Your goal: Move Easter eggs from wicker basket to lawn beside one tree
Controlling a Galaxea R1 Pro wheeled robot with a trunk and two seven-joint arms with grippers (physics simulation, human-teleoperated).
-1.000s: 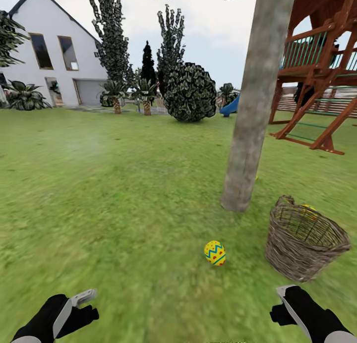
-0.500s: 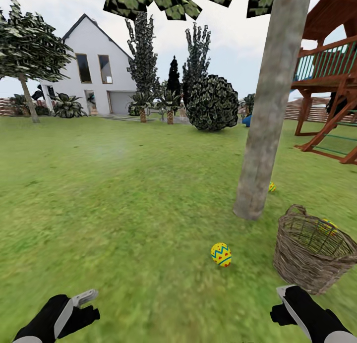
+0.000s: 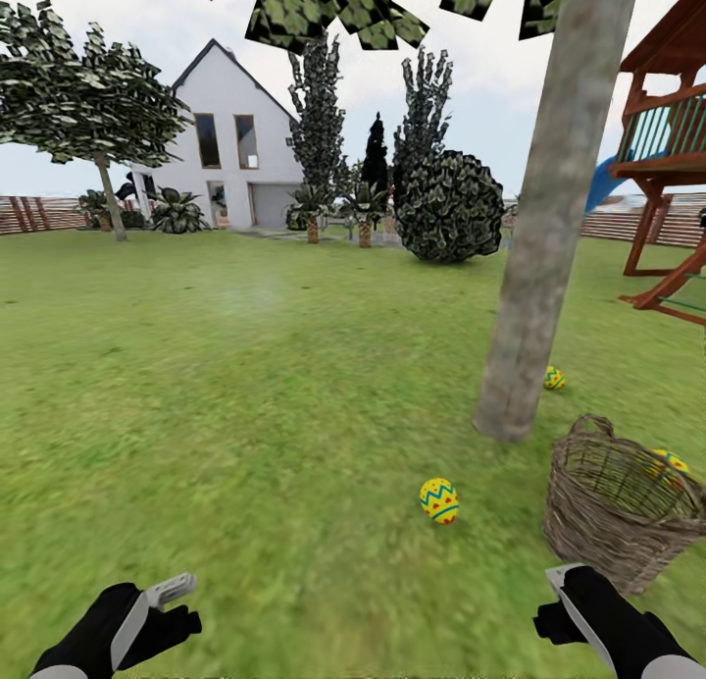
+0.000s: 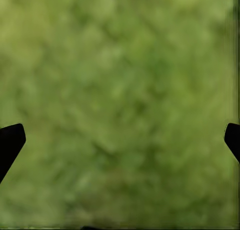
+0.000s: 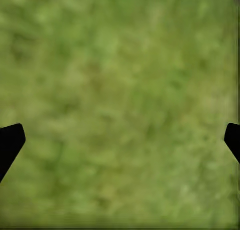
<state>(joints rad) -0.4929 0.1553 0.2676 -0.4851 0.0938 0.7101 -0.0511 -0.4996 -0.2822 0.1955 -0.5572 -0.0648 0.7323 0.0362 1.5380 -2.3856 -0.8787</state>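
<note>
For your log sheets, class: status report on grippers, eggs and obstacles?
Both grippers, left and right, open, empty. Two eggs by tree; one egg behind wicker basket. No obstacles.

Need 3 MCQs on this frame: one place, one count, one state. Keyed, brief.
1. Where is the wicker basket?
A. right of the tree trunk's base
B. against the house
C. under the playset

2. How many Easter eggs lie on the lawn?
A. none
B. two
C. three

3. How are both grippers?
A. open, empty
B. each shut on an egg
C. inside the basket

Key: 1 A, it sits by the tree; 2 C, one egg in front, another behind the trunk, a third behind the basket; 3 A, the left gripper and right gripper show spread fingertips over grass.
</note>
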